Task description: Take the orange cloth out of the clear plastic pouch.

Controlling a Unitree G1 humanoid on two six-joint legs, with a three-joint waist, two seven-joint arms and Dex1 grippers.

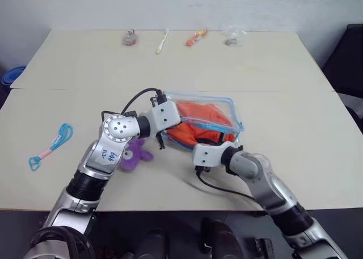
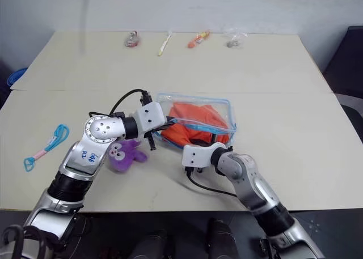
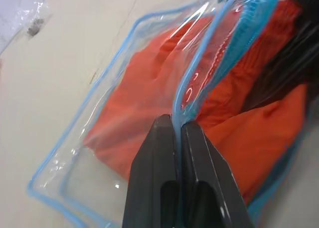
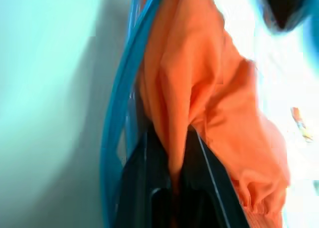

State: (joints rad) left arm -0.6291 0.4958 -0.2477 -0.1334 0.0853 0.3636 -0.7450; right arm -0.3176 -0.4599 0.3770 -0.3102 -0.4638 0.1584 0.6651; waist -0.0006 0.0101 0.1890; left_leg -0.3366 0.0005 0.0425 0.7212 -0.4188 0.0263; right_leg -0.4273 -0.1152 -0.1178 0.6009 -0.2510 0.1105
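Table (image 1: 295,123), beige, carries everything. Pouch (image 1: 229,109) lies mid-table, clear with blue edging, its open blue-zippered edge lifted on the side facing the robot. Cloth (image 1: 198,118), orange, sits mostly inside the pouch, with a fold bulging out of the opening at the near side. Left end effector (image 3: 177,133) is closed on the pouch's blue zipper edge, fingers pinched flat on the plastic. Right end effector (image 4: 172,153) is closed on a fold of the cloth at the pouch mouth, just beside the blue edging. Purple plush (image 1: 135,155) lies near the pouch, partly under the left arm. Blue-pink loop (image 1: 52,145) lies well apart at the table's left. Four small items in a row along the far edge, too small to tell.
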